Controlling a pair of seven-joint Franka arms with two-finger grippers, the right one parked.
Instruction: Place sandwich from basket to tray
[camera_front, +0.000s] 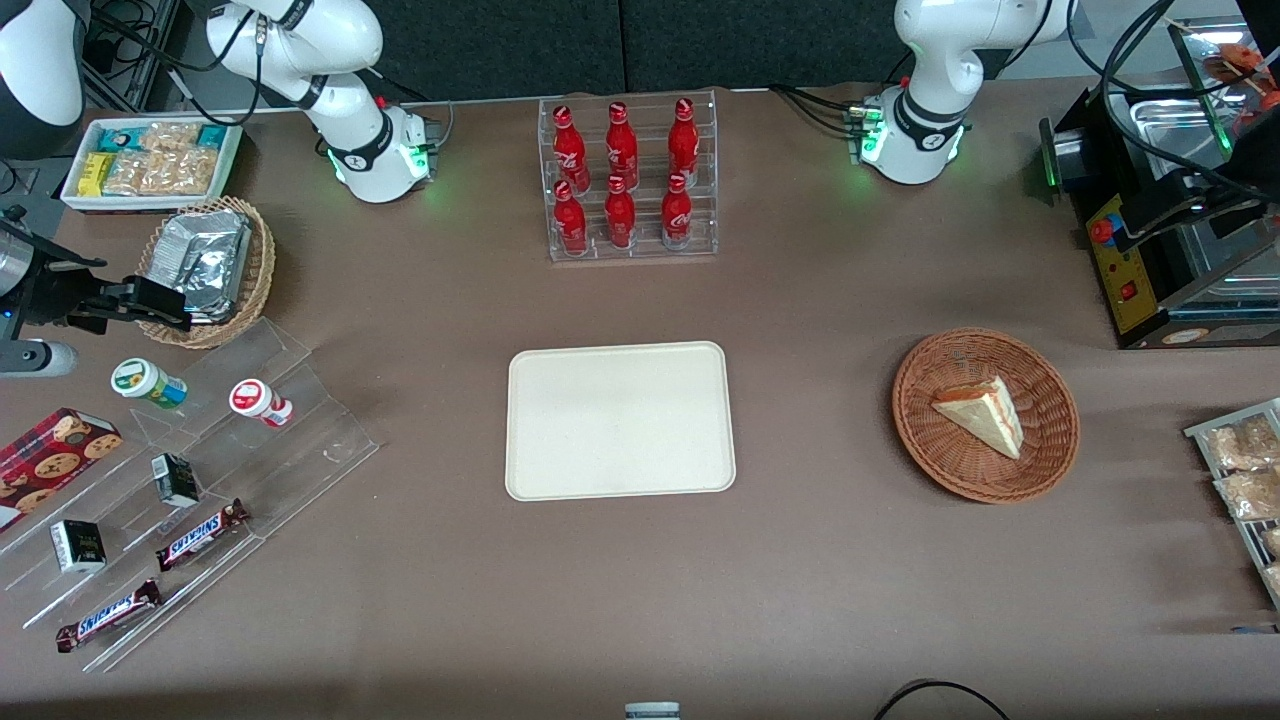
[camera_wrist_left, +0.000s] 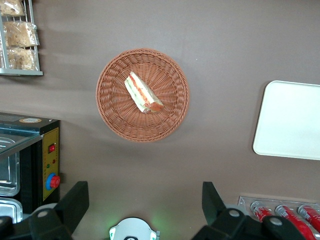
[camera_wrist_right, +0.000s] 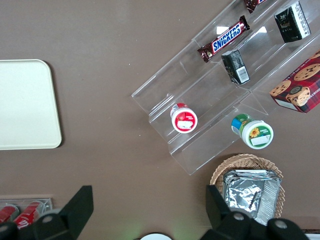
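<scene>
Hovering high above the basket (camera_wrist_left: 142, 95) and its sandwich (camera_wrist_left: 143, 93), jaws wide apart

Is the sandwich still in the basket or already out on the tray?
In. The sandwich lies inside the basket; the tray is bare. The end effector hangs open above the table, holding nothing.
</scene>
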